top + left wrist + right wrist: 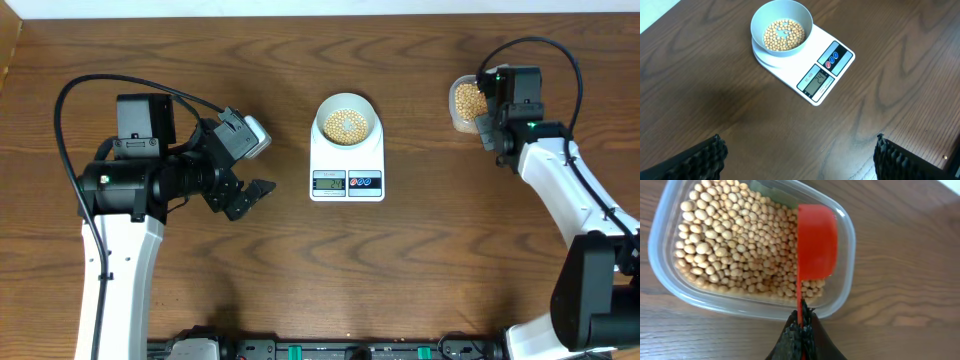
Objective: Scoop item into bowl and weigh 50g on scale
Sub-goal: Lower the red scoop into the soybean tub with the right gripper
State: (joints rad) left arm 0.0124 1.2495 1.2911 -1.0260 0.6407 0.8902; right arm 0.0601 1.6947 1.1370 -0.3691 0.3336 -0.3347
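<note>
Already holding beans point(783, 35), the bowl point(756, 25) sits on the scale point(790, 70) mid-table. The right gripper point(801, 330) pinches a red scoop point(816, 240) over the far-right tub point(670, 275); the left gripper point(260, 165) hangs with jaws spread. The display reads about 24, but the target weight is unconfirmed.

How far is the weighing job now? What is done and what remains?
Done: the bowl sits on the scale with some beans inside. In hand: the right gripper holds a red scoop at the tub. Left: perhaps more scoops; the display reads about 24.
</note>
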